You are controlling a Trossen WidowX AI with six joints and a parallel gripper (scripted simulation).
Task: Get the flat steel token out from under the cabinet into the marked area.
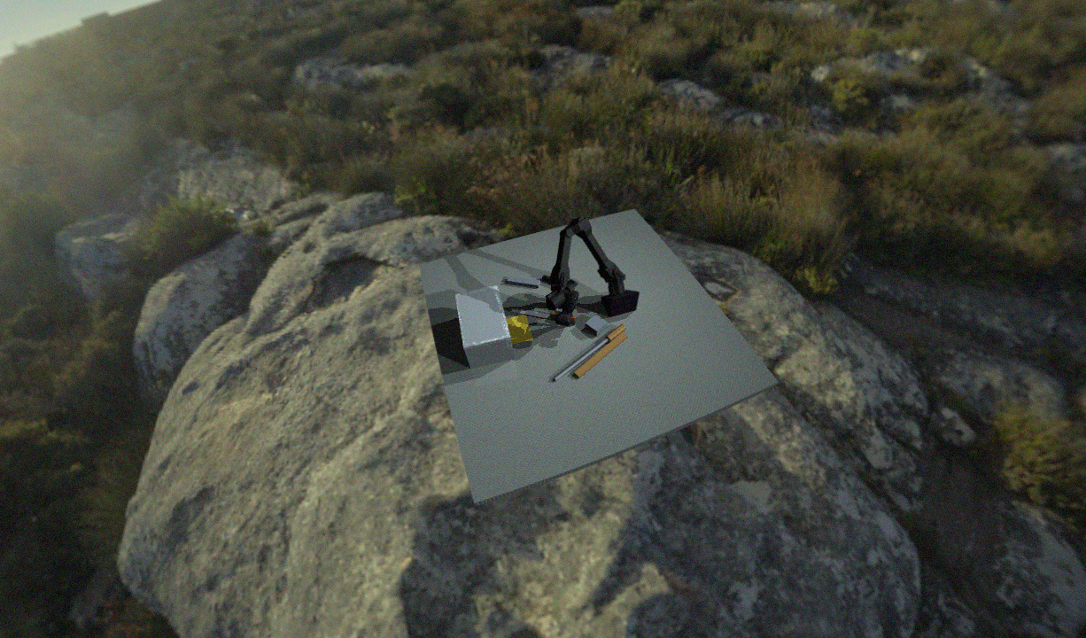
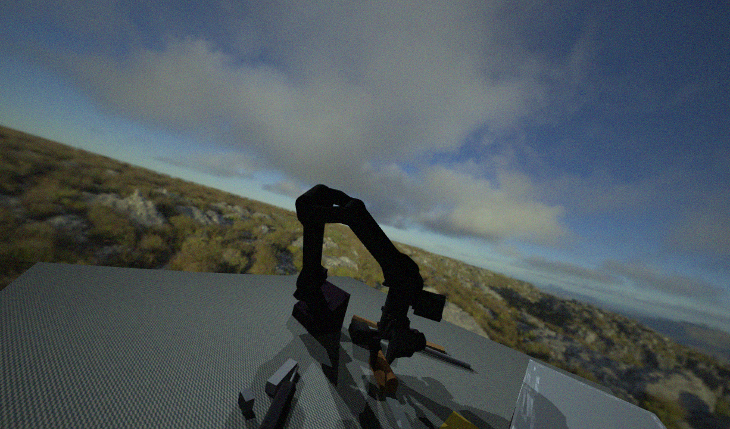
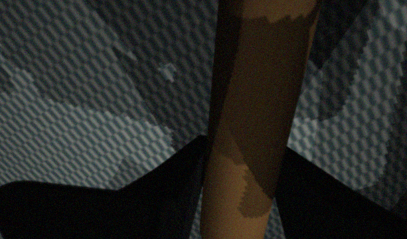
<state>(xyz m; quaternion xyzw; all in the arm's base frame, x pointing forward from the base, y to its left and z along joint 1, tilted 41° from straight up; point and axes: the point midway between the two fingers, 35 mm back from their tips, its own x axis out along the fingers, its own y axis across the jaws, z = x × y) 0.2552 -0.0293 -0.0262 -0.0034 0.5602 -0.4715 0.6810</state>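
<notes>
Not visible in any view: the steel token; presumably under the cabinet (image 1: 483,315) (image 2: 580,401), left of centre in the top view. Expect a thin, stiff, slippery piece; drag flat rather than pinch. Target: yellow marked area (image 1: 520,330) (image 2: 456,421), just right of the cabinet there. Near centre: gripper (image 1: 563,314) (image 2: 381,356) (image 3: 238,147), fingers partly apart, clamped on an orange handle (image 1: 566,320) (image 2: 384,378) (image 3: 263,93). Grip firmly against twisting; release clear of token and cabinet.

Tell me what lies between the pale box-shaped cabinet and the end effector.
The flat yellow square and the thin grey shaft of the orange-handled tool gripped by the end effector; the top view shows this.
</notes>
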